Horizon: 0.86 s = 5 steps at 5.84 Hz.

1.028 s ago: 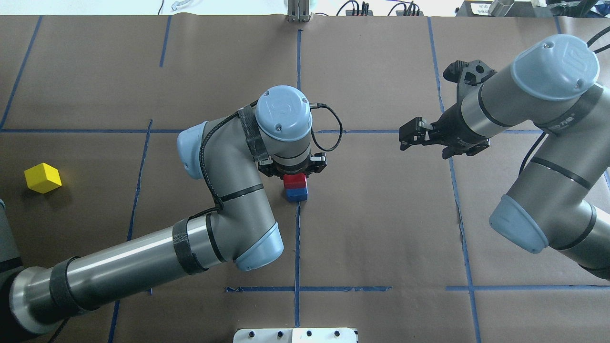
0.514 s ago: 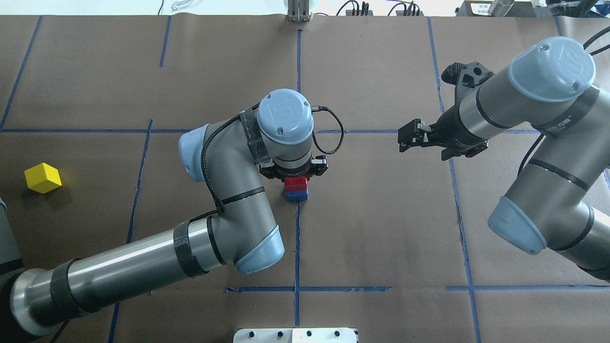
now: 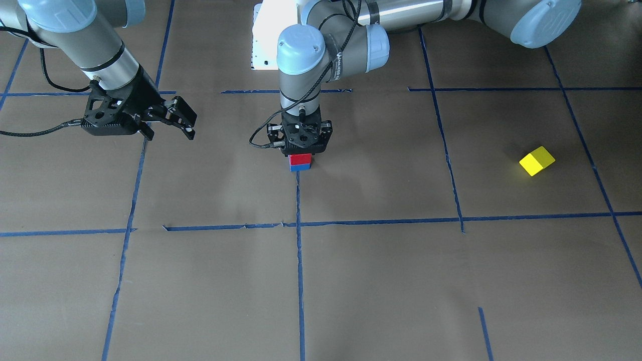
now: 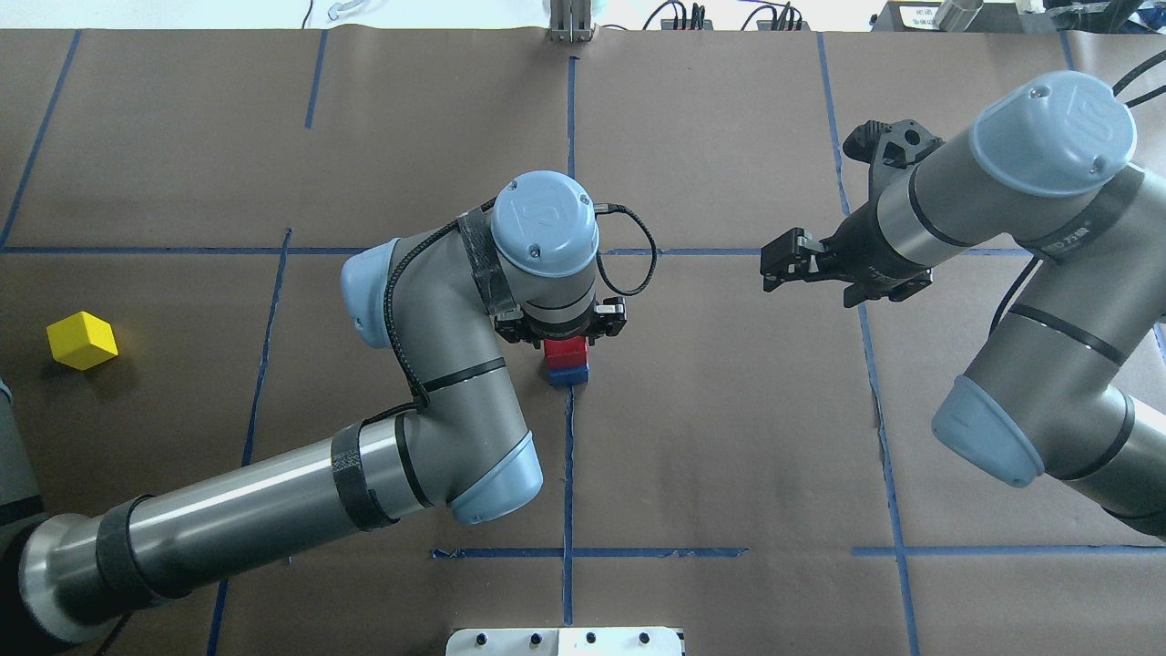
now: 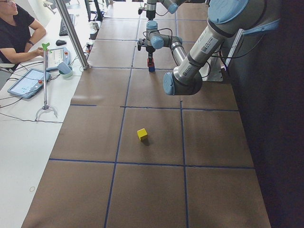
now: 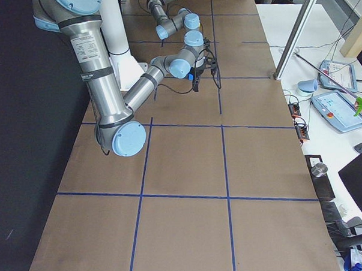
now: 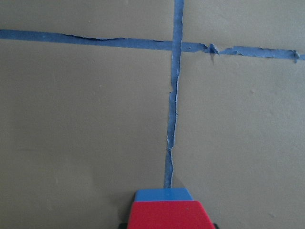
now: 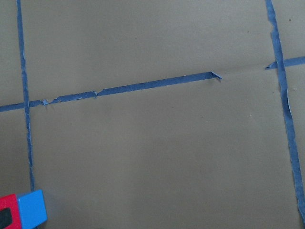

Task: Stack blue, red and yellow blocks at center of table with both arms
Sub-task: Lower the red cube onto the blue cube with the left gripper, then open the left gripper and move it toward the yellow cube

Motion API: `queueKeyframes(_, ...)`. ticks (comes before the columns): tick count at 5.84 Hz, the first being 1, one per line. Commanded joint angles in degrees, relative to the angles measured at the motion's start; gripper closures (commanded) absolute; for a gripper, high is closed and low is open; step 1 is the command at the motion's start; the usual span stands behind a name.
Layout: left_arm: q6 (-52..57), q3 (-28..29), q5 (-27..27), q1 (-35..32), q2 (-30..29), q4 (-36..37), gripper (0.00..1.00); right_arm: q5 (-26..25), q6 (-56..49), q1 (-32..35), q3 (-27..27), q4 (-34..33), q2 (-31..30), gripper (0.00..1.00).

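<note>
Front view, nearest us: bare brown surface (image 3: pixel 381 281), with blue tape (image 3: pixel 298 250) marking out squares.

Next back, 2 blocks stacked on a tape line at mid-surface. The blue block (image 3: pixel 300 168) is below and the red block (image 3: pixel 300 159) sits squarely on top, sides flush.

Level with the stack and well apart from it, on the robot's left side, the yellow block (image 3: pixel 536 161) sits alone. It is turned at an angle to the tape, and nothing touches it.

Directly over the stack, the left gripper (image 3: pixel 300 150) points straight down, its body just above the red block. In the left wrist view we see dark bits of the gripper on both sides of the red block, and it is opening to let go of that block.

Farther back, on the robot's right side, the right gripper (image 3: pixel 170 131) hangs tilted above the surface. Its jaws are spread wide and hold nothing, and it is well apart from the stack.

Farthest: the white pedestal (image 3: pixel 263 35).
</note>
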Motion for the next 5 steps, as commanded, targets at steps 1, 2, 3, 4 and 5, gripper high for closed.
queueKeyframes(1,0.02,-0.18,0.00,0.00,-0.11,0.03,0.13,0.07,0.00,0.00,0.08,0.00,0.00,0.00)
queueKeyframes(2,-0.07,-3.92,0.00,-0.17,0.50,0.38,0.13,0.07,0.00,0.09,-0.01,0.00,0.00,0.00)
queueKeyframes(3,0.02,-13.61,0.00,-0.52,5.37,1.86,0.10,0.15,0.00,0.17,0.16,0.00,-0.09,0.00)
queueKeyframes(4,1.15,-22.41,-0.52,-3.75,12.21,2.40,0.10,0.42,-0.09,0.52,0.34,0.00,-0.26,0.00)
queueKeyframes(5,7.25,-26.76,-0.79,-6.56,17.41,2.49,0.11,0.77,-0.96,1.74,0.69,0.00,-1.39,0.00)
